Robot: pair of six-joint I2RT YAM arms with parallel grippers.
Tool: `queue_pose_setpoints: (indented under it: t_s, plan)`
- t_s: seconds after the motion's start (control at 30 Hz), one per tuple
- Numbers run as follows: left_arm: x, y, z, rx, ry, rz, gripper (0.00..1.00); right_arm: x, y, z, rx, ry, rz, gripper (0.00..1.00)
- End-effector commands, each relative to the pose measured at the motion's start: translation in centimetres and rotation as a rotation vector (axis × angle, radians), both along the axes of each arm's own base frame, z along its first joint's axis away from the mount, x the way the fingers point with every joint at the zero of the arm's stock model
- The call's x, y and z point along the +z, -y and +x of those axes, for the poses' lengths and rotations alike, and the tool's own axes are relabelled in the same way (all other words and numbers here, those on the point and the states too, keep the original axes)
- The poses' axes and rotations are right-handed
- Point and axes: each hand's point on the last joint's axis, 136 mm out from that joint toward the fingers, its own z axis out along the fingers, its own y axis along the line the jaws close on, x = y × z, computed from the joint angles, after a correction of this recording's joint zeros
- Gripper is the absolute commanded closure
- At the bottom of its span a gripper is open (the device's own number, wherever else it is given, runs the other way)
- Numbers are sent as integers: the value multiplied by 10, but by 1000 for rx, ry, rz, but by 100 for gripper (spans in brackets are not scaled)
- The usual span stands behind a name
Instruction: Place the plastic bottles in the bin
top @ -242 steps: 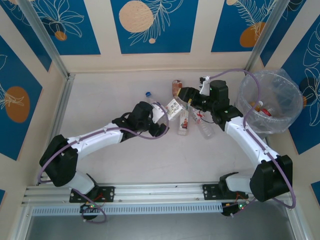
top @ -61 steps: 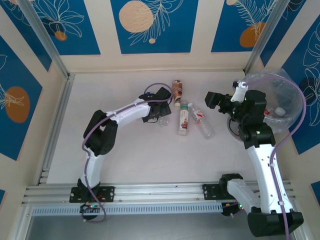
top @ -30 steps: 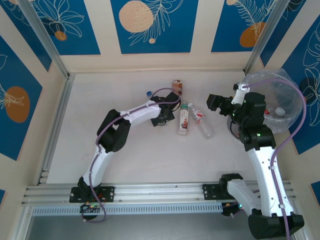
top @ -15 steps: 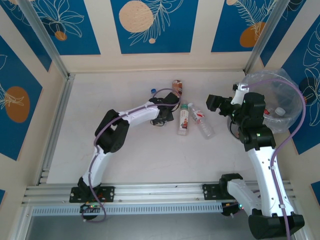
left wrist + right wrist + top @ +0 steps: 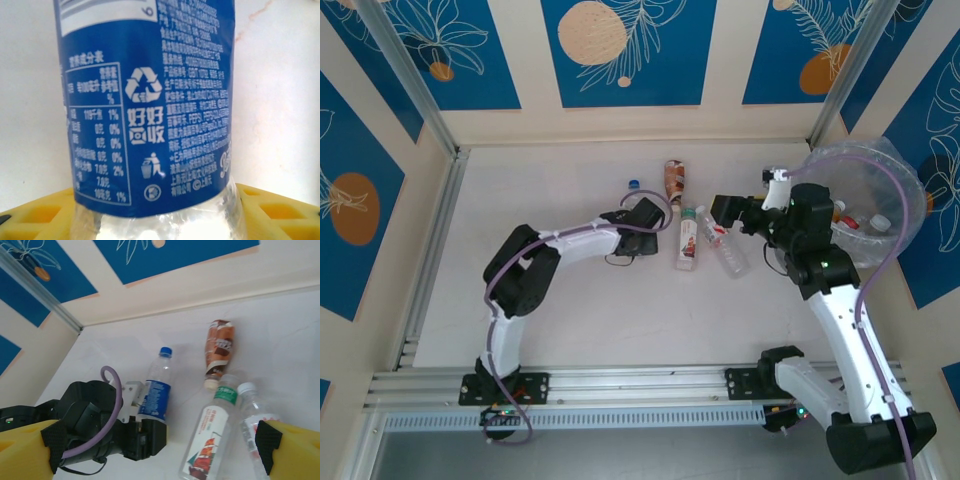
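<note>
**Left claw (image 5: pixel 638 226) at the blue-label bottle (image 5: pixel 156 392), right claw (image 5: pixel 724 212) wide & empty**

Left claw's out mid-table, reaching toward the far wall. Yellow fingers (image 5: pixel 280 210) sit either side of the blue-label bottle's clear lower end. Wrist cam has them right up against the plastic on both sides, but I can't tell if I'm actually squeezing. That bottle lies on the table (image 5: pixel 540 190) w/ its blue cap pointing at the far wall and its recycling mark facing my wrist cam.

Right claw hangs above the table, just left of the bin (image 5: pixel 895 180). Its jaws are spread wide w/ nothing btw them. Its yellow fingers (image 5: pixel 292 450) frame the bottle cluster from the bottom corners of that wrist cam. From the top cam it sits over the cap end of the white-cap bottle (image 5: pixel 726 247).

3 more bottles lie flat on the table:
- The brown bottle (image 5: pixel 674 178) is nearest the far wall, its cap toward the near side.
- The green-band bottle (image 5: pixel 687 240) is just right of left claw, its neck close to the brown one's cap.
- The white-cap bottle is right beside the green-band one.

Bin stands at the table's far-right corner, lined w/ a crinkly clear bag. The binned bottles (image 5: pixel 876 223) show inside, 2 at least.
</note>
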Motion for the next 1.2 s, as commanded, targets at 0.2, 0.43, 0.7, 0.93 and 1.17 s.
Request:
queue_pose_setpoints:
  t_s: [0.2, 0.43, 0.7, 0.93, 1.17]
  plan:
    - [23, 8, -12, -223, 28, -233, 46, -17, -48, 14, 92, -72, 132, 1]
    - [61, 10, -22, -335, 55, -493, 48, -29, -73, 24, 132, -129, 150, 1]
    - [108, 33, -38, -475, 50, -700, 47, -27, -94, 27, 216, -220, 285, 1]
    - [142, 43, -50, -567, 84, -812, 47, -23, -98, 35, 244, -266, 381, 1]
    - [168, 50, -65, -658, 103, -920, 47, -53, -82, 56, 108, -370, 372, 1]
